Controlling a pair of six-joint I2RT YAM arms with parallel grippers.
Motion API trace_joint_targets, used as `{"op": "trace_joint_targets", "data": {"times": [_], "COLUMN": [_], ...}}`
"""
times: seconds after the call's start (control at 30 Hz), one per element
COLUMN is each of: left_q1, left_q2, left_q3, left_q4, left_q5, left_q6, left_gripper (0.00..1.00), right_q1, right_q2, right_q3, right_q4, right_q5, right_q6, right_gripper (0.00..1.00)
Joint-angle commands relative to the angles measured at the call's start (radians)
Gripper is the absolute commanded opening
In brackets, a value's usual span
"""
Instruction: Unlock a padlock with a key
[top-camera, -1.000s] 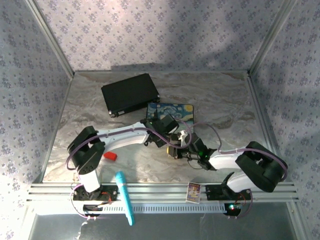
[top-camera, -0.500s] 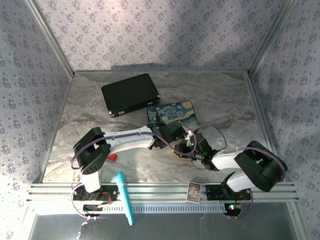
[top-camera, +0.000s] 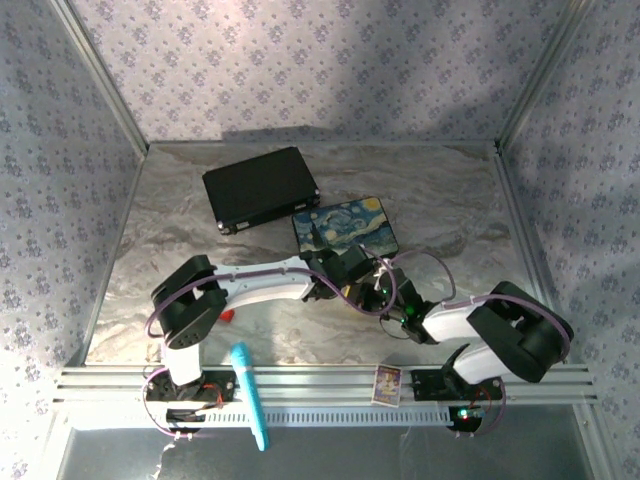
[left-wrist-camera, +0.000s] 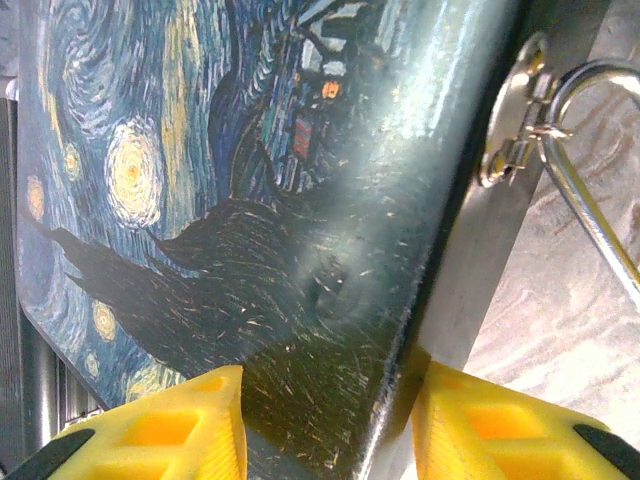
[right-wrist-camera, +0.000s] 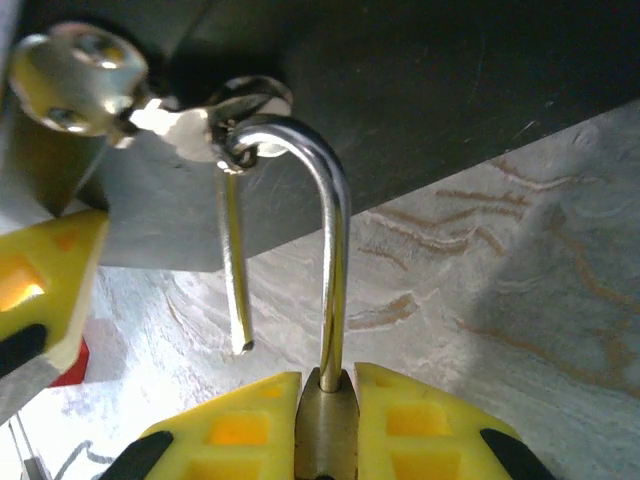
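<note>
Aluminium rail (top-camera: 320, 380) edges the near side of a grey marbled counter (top-camera: 450, 200); a teal pen (top-camera: 250, 395) lies across it. Floral-papered walls (top-camera: 300, 60) close in the sides and back. Both arms reach low and inward from their bases, meeting at the near edge of the Starry Night painted box (top-camera: 345, 228). The left gripper (left-wrist-camera: 325, 430) straddles the box's corner, with lid and side wall between its yellow fingers; I cannot tell whether they press it. The right gripper (right-wrist-camera: 325, 400) is clamped on the padlock (right-wrist-camera: 336, 260) by its brass body. The silver shackle stands open, its free leg loose, hooked through the box's hasp ring (right-wrist-camera: 262, 95). A black case (top-camera: 260, 187) lies farther back.
</note>
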Motion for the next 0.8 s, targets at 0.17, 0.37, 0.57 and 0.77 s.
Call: {"op": "trace_joint_targets", "data": {"times": [0.17,0.37,0.57,0.77], "left_q1": [-0.016,-0.018,-0.021,-0.022], "left_q2": [0.093,0.099,0.115,0.108], "left_q3": [-0.065,-0.08,-0.09,-0.109], "left_q4": [-0.078,-0.061,-0.077,-0.072], "left_q5": [0.156,0.185,0.174,0.177], "left_q6": [0.018,0.035,0.038,0.03], "left_gripper": [0.4,0.39,0.36,0.35], "right_q1": [-0.013,-0.073,-0.132,-0.173], "right_q2": [-0.101,-0.067,-0.095,-0.044], "right_q3": [-0.024,-0.024,-0.026,-0.028], "right_q4": [0.012,0.099,0.11,0.161], "right_q5": [0.115,0.087,0.045,0.009], "right_q6": [0.022,0.005,0.0,0.014], "right_gripper": [0.0,0.0,0.0,0.0]}}
